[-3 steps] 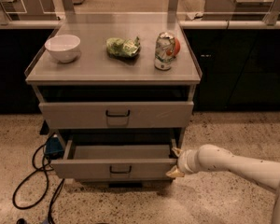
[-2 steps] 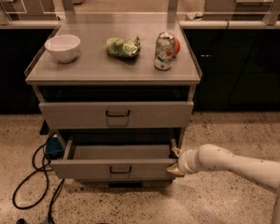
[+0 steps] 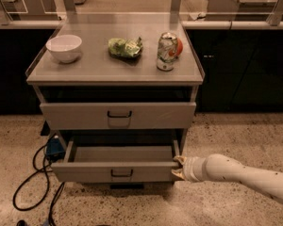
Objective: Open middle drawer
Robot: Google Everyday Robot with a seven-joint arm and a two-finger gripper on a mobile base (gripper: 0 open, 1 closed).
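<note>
Nothing has really moved since the last look: the gripper point(image 3: 178, 167) sits where it was, against the right front corner of the middle drawer point(image 3: 85, 172), and the drawer is out no further than before. It stands part way open below the closed top drawer point(image 3: 75, 116), with its bare floor showing. Whether the gripper is spread or clamped on that corner I cannot tell from here.

What worries me is the contact point. I am at the end of the front panel, well apart from the handle point(image 3: 121, 173) at its centre. Pulling from one corner could rack the drawer on its runners and jam it, and more force would then only wedge it tighter. The hold on the corner also looks slight to me, so the gripper may slip off and leave the drawer half open.

If the drawer binds, the pull goes into the cabinet point(image 3: 99, 74) instead. A jerk there could topple the can point(image 3: 167, 52), which stands upright near the right edge of the top.
</note>
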